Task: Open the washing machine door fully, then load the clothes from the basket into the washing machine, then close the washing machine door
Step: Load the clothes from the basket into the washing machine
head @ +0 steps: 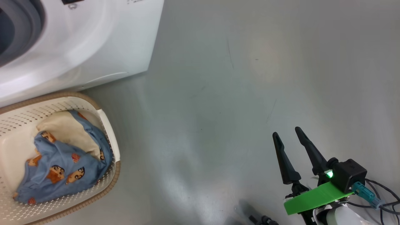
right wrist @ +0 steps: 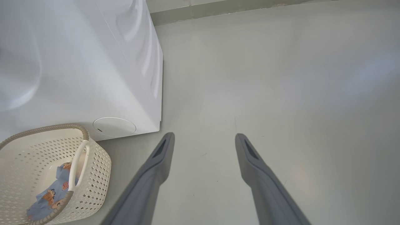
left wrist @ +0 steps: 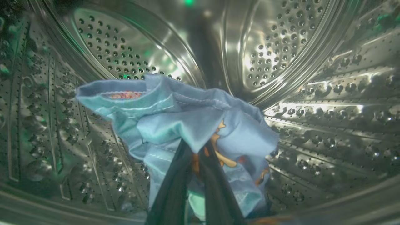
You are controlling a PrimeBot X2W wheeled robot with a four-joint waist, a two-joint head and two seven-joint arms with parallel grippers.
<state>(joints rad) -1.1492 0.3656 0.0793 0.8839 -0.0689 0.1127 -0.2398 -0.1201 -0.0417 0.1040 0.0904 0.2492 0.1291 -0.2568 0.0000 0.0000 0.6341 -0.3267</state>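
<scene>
Left gripper [left wrist: 197, 152]: held shut on garment [left wrist: 175, 118], deep inside drum [left wrist: 312, 103].
Right gripper [head: 286, 131]: spread, empty.
Basket [head: 110, 134]: lay leftward, probably nearer left arm.

Smooth grey floor [head: 237, 93] — 1 white washing machine [head: 93, 40] and, just beside it, 1 cream perforated basket [head: 107, 128].

A smooth, pale grey-green floor [head: 218, 93] spreads wide, with soft, blurred patches of light on its slight sheen. Thin dark scratches [head: 230, 54] mark it. At its far edge a darker skirting strip [right wrist: 218, 10] runs below a pale wall [right wrist: 165, 3].
</scene>
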